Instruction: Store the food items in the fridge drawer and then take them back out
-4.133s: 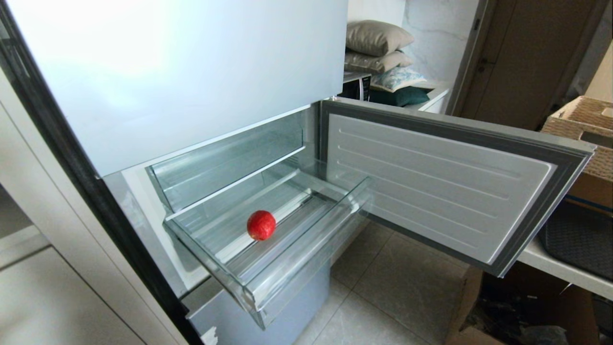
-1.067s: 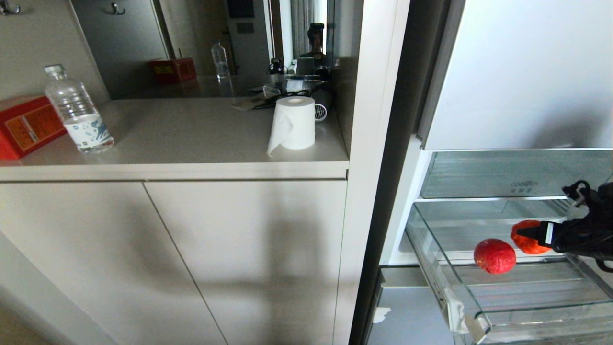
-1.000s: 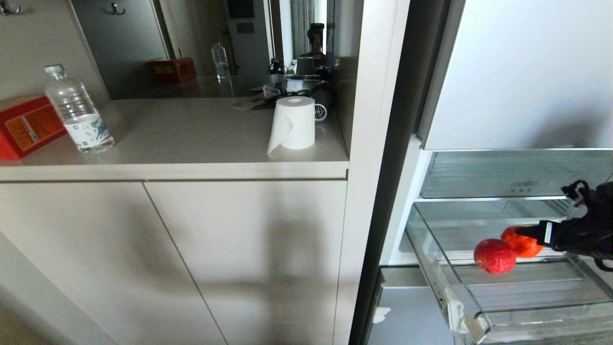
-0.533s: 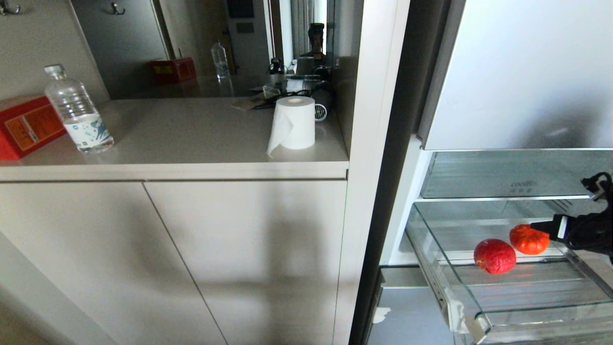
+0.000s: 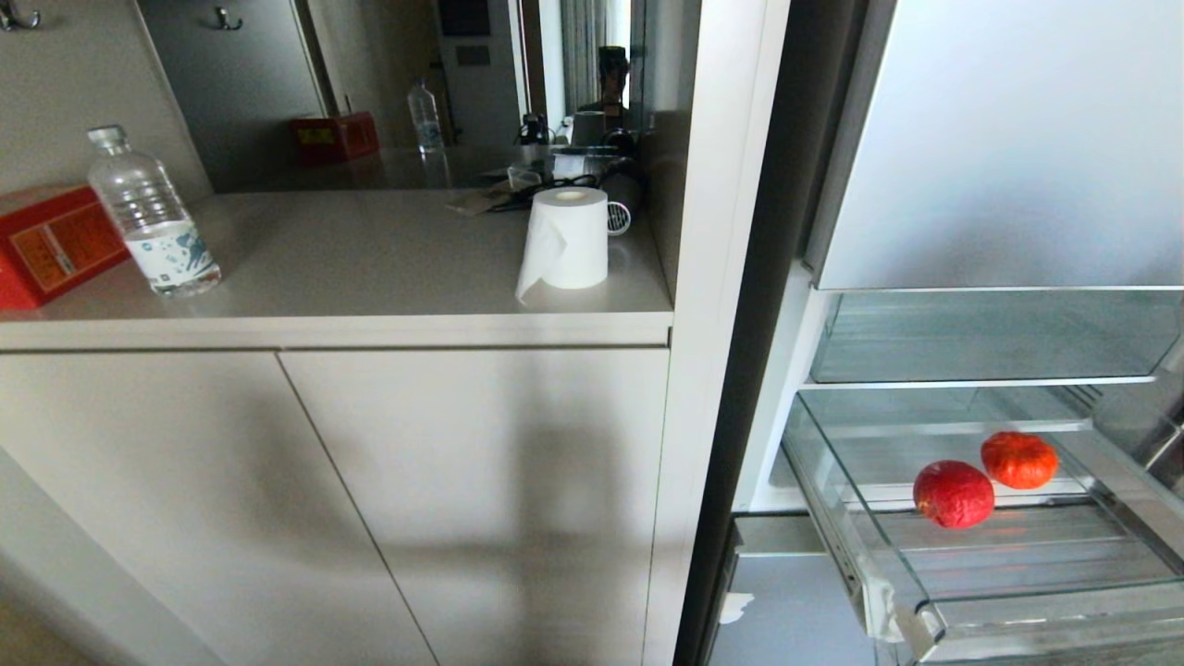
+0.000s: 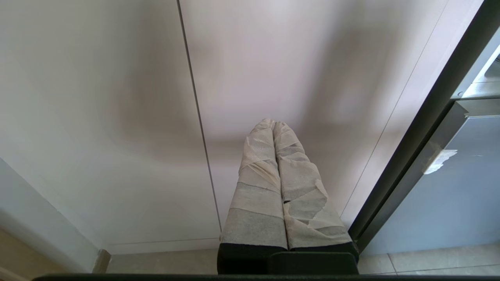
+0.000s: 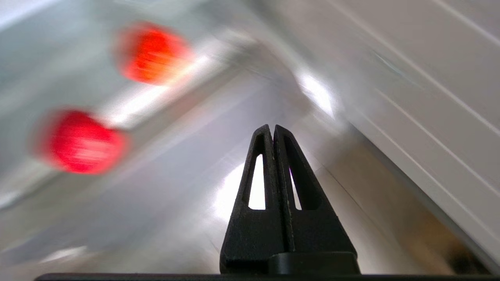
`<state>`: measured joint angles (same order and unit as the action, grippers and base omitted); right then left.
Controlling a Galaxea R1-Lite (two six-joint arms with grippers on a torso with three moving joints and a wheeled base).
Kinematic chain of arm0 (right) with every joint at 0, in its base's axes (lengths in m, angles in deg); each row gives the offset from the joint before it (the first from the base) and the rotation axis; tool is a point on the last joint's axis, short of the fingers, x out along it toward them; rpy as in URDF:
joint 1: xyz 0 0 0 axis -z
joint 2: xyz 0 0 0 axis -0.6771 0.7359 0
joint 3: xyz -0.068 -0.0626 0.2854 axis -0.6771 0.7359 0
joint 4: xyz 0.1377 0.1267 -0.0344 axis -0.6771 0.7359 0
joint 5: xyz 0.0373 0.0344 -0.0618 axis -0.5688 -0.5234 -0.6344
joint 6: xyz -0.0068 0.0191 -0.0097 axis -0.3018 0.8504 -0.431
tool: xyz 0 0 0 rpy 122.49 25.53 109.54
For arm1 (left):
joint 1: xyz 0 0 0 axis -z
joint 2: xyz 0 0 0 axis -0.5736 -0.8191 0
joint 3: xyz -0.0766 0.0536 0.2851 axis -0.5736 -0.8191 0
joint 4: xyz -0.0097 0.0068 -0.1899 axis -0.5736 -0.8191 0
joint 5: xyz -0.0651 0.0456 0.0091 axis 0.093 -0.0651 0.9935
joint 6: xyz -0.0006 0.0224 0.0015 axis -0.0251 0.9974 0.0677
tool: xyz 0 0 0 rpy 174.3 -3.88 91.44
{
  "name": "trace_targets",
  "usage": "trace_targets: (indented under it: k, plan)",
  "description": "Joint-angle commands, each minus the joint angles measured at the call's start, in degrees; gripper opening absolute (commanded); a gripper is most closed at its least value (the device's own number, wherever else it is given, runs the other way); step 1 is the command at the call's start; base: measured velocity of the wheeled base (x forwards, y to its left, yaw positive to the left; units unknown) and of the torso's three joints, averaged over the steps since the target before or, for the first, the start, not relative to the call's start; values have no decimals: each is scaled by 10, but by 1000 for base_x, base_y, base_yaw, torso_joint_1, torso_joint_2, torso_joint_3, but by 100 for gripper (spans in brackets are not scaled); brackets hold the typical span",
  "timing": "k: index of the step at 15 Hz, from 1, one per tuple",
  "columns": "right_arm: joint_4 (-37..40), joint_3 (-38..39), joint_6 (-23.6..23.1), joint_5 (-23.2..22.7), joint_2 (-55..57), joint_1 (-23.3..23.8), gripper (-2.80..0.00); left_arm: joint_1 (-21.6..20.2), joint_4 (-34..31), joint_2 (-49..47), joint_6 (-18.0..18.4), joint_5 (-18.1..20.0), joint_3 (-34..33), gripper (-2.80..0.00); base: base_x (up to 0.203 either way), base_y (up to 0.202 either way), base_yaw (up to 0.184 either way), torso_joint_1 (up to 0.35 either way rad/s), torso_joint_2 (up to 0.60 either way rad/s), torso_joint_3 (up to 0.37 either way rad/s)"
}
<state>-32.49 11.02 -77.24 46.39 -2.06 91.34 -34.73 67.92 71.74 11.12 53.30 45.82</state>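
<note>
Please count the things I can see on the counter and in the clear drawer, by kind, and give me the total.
Round fruits in the fridge drawer: 2 (deeper red fruit, orange-red fruit)
Water bottle on the counter: 1
Paper roll: 1
Red box: 1
Total: 5

Two glossy round fruits lie apart from the closed jaws: one orange-red fruit (image 5: 1018, 460) and one deeper red fruit (image 5: 953, 494). One clear plastic water bottle (image 5: 153, 214), one white paper roll (image 5: 566, 240) and one red cardboard box (image 5: 51, 242) are counted.
</note>
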Motion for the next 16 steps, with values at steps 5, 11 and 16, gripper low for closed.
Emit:
trace_targets:
  k: [5, 11, 16]
  plan:
    - [5, 98, -44, -36, 45, 150, -280, 0, 0, 0, 0, 0, 0, -280, 0, 0, 0, 0, 0, 0]
    - [-9, 97, -94, -123, 187, 73, -280, 0, 0, 0, 0, 0, 0, -280, 0, 0, 0, 0, 0, 0]
    - [-10, -44, -12, -133, 315, -98, -280, 0, 0, 0, 0, 0, 0, -280, 0, 0, 0, 0, 0, 0]
